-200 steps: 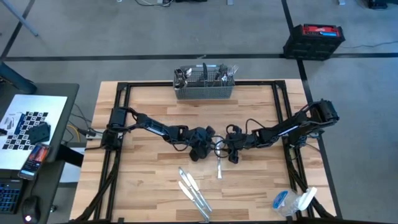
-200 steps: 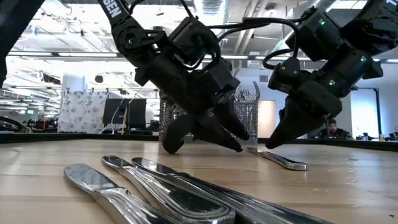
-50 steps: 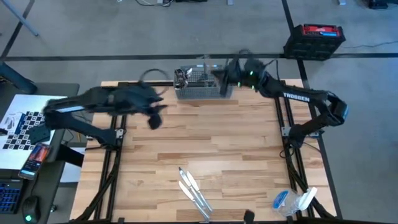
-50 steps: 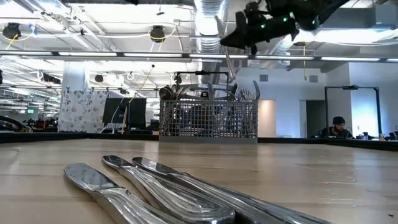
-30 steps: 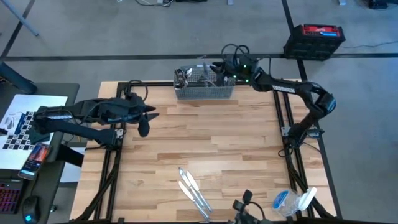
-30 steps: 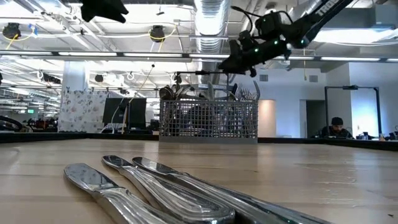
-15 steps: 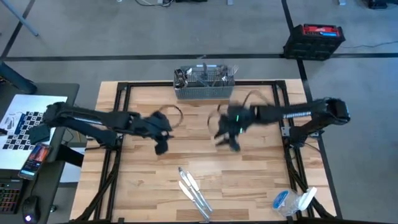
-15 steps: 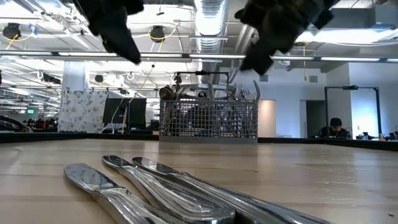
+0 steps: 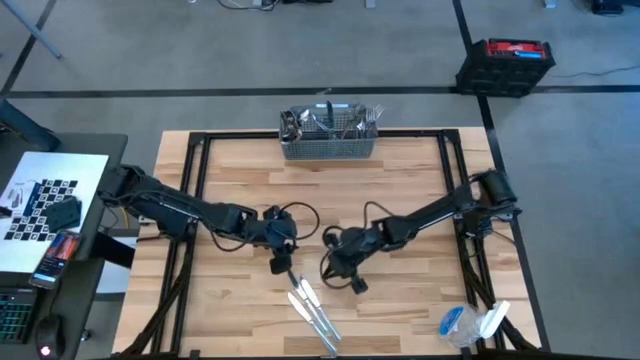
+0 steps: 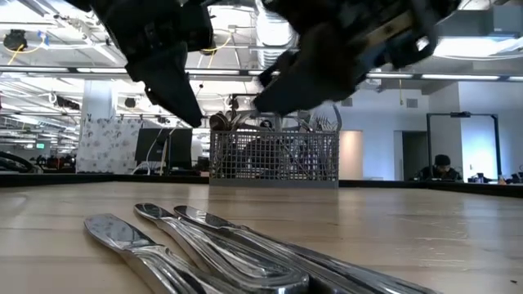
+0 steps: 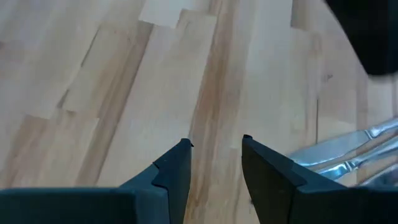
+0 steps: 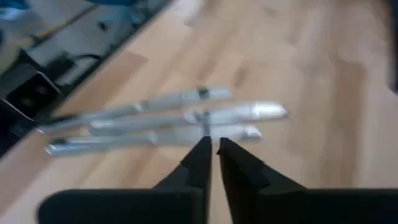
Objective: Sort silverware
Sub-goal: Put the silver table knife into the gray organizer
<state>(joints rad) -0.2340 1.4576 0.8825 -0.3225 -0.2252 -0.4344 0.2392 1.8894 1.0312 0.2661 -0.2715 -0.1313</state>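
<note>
Three knives [image 9: 312,307] on plank table [image 9: 420,160]; left pincer [image 9: 281,263] spread, right pincer [image 9: 356,284] pressed together.

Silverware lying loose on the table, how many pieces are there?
3, side by side in one cluster on the wooden table near its front edge, in front of both grippers. More silverware stands in the wire basket at the back, too crowded to count.

Three shiny table knives [image 9: 312,307] lie flat, side by side, touching, near the table's front edge.
</note>
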